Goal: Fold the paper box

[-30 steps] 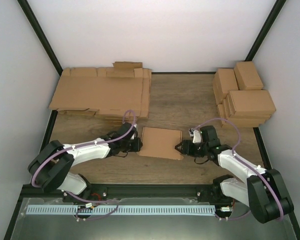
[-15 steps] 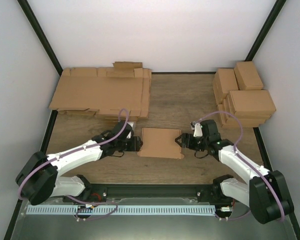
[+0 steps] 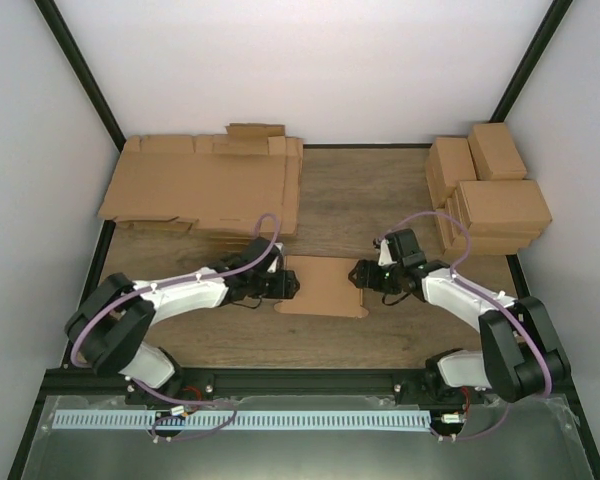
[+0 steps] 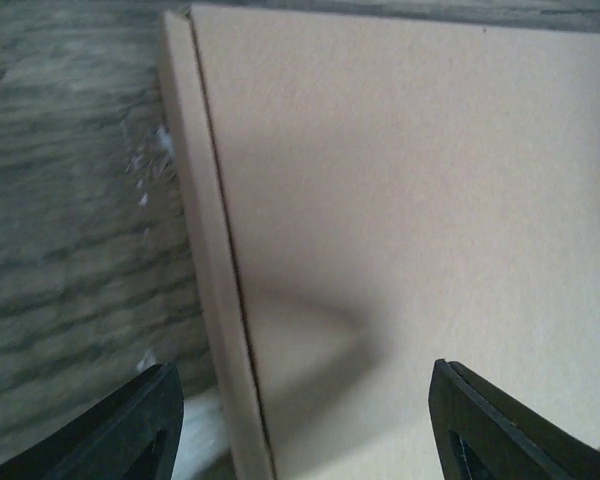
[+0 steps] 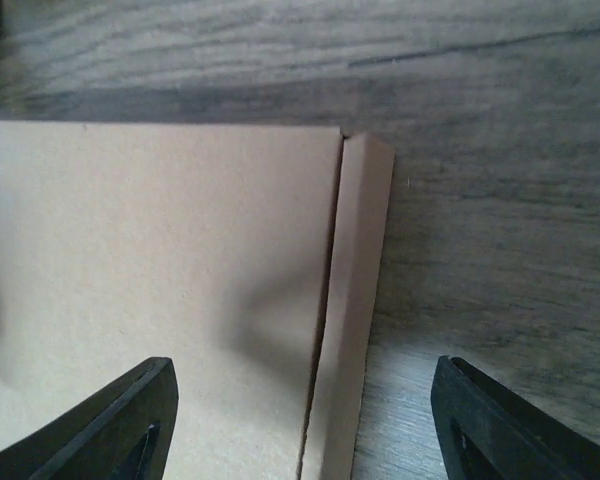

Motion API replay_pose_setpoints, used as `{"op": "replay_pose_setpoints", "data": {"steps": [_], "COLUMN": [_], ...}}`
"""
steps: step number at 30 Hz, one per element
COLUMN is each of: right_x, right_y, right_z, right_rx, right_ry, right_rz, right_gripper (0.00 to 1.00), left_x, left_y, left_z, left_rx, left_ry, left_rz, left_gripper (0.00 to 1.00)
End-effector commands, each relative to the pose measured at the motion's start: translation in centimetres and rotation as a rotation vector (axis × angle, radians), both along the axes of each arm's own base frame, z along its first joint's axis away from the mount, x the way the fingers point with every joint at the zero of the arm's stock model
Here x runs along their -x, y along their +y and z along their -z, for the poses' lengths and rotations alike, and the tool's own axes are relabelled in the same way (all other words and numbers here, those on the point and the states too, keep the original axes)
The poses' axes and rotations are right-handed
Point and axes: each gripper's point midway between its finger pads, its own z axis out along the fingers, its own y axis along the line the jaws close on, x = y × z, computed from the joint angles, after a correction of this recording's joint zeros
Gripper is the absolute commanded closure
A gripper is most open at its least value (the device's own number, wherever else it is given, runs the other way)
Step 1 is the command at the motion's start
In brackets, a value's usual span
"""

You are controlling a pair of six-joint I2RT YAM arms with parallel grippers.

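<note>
The paper box is a closed, flat brown cardboard box lying on the table between my two arms. My left gripper is open at the box's left edge, its fingers straddling that edge; the left wrist view shows the lid and side flap between the dark fingertips. My right gripper is open at the box's right edge. The right wrist view shows the box top and its narrow side wall between the fingertips. Neither gripper holds anything.
A pile of flat brown cardboard sheets lies at the back left. Stacked finished brown boxes stand at the back right. A black frame rail runs along the near table edge by the arm bases.
Both grippers have moved inward and slightly farther back, closing in on the box's left and right edges. The box has not visibly moved.
</note>
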Motion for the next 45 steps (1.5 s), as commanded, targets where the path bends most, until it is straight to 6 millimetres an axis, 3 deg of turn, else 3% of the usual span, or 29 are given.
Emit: {"op": "replay_pose_setpoints", "data": {"steps": [1, 6, 12, 15, 19, 23, 25, 28, 32, 39, 45], "right_x": [0.5, 0.7, 1.4, 2.4, 3.8, 5.3, 5.4, 4.3, 2.2, -1.5, -5.1], "right_y": [0.2, 1.7, 3.8, 4.4, 4.0, 3.5, 2.8, 1.6, 1.5, 4.3, 6.2], "right_z": [0.8, 0.2, -0.7, -0.8, -1.0, -1.0, -0.8, -1.3, -3.3, -7.1, -6.6], "right_rx": [0.035, 0.002, -0.050, -0.088, -0.106, -0.129, -0.100, -0.037, -0.003, 0.008, 0.057], "right_ry": [0.005, -0.010, -0.011, 0.012, 0.021, 0.035, 0.037, 0.004, -0.070, -0.236, -0.279], "right_rz": [-0.004, -0.045, -0.126, -0.159, -0.155, -0.146, -0.114, -0.045, -0.027, -0.209, -0.314], "right_gripper": [0.28, 0.30, 0.33, 0.33, 0.33, 0.29, 0.24, 0.13, 0.12, 0.14, 0.23], "left_x": [-1.9, -1.9, -1.0, -0.9, -0.9, -0.2, 0.3, 0.5, 0.9, 4.3, 7.6], "left_y": [-2.2, -4.4, -5.2, -4.7, -2.4, 0.2, 1.5, 3.4, 4.3, 2.2, 1.5], "left_z": [-0.8, -1.2, -0.7, -1.0, -1.5, -1.5, -1.3, -1.9, -4.3, -5.8, -5.8], "left_rx": [0.030, 0.079, 0.077, 0.060, -0.030, -0.089, -0.111, -0.148, -0.110, 0.064, 0.172], "left_ry": [-0.042, -0.022, 0.003, -0.011, -0.046, -0.062, -0.065, -0.096, -0.145, -0.072, -0.006], "left_rz": [0.036, 0.105, 0.136, 0.128, 0.089, 0.041, 0.013, -0.042, -0.062, 0.057, 0.119], "left_gripper": [0.32, 0.53, 0.61, 0.60, 0.54, 0.44, 0.33, 0.20, 0.15, 0.17, 0.19]}}
